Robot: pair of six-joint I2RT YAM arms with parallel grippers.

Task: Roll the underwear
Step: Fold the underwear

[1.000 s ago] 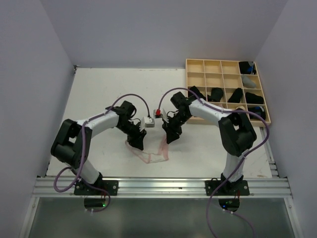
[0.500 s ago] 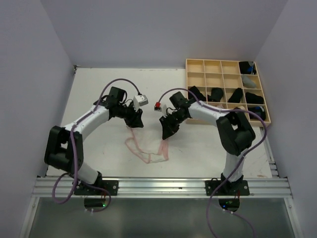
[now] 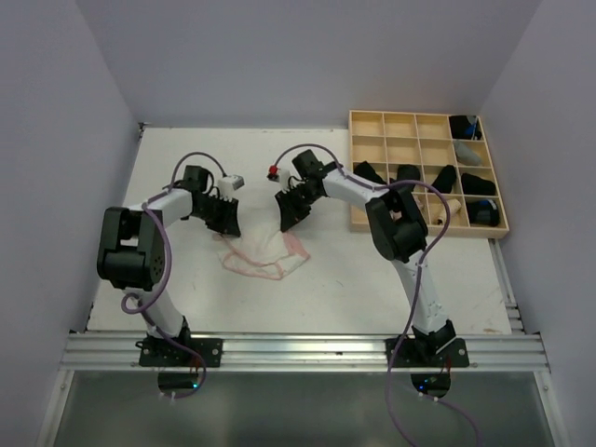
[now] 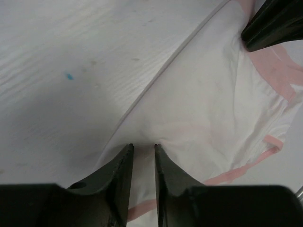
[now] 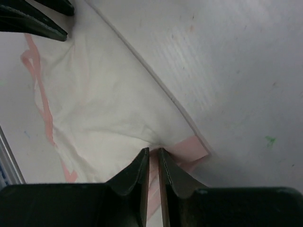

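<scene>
Okay, we're pinching the underwear (image 3: pixel 265 256) by its upper edge, mid-frame on the desk (image 3: pixel 186 158). The left hand (image 4: pixel 142 150) is nipping one corner and the right hand (image 5: pixel 154 153) is nipping the pink-trimmed one. The cloth is looking thin, limp and light, so we're judging the waistband corners the safest hold.

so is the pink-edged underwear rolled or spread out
Spread out: the underwear lies flat on the table, its far edge taut between the jaws of the left gripper and right gripper.
</scene>
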